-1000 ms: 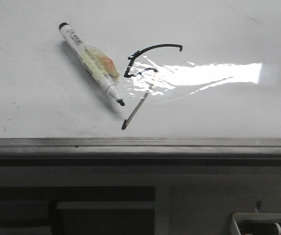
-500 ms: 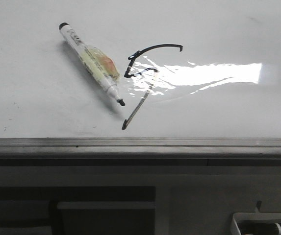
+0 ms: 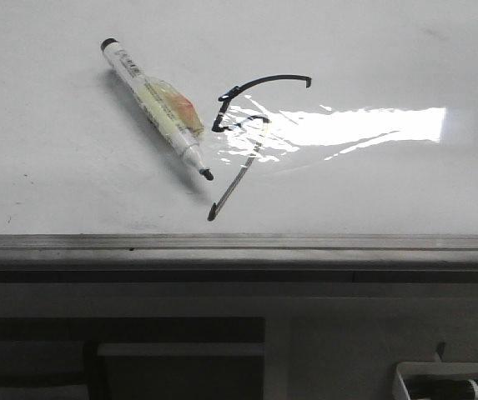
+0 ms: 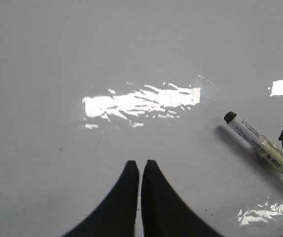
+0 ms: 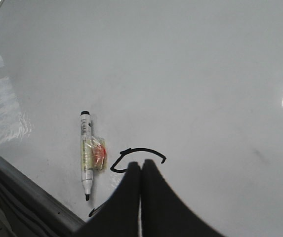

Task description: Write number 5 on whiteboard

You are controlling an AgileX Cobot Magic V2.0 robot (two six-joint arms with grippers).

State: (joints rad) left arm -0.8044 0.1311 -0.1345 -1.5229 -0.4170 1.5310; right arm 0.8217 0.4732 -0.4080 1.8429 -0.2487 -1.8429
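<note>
Both tools, left (image 4: 140, 168) and right (image 5: 141, 170), hang pressed together and empty above the glossy white whiteboard (image 3: 389, 192), seemingly because the thin black hand-drawn number 5 (image 3: 247, 125) looks finished, just beyond the right tool's tips, beside the discarded white marker pen (image 3: 155, 108).

The whiteboard (image 3: 72, 167) is smooth and glossy, throwing back a bright glare at about three o'clock from the black ink number (image 3: 247, 125). Its edge strip (image 3: 239, 247) looks like dull brushed grey metal. The marker (image 3: 153, 108) seems smooth white plastic, wrapped mid-barrel in shiny clear tape. Both grippers' fingers (image 4: 131, 197) look matt black.
</note>
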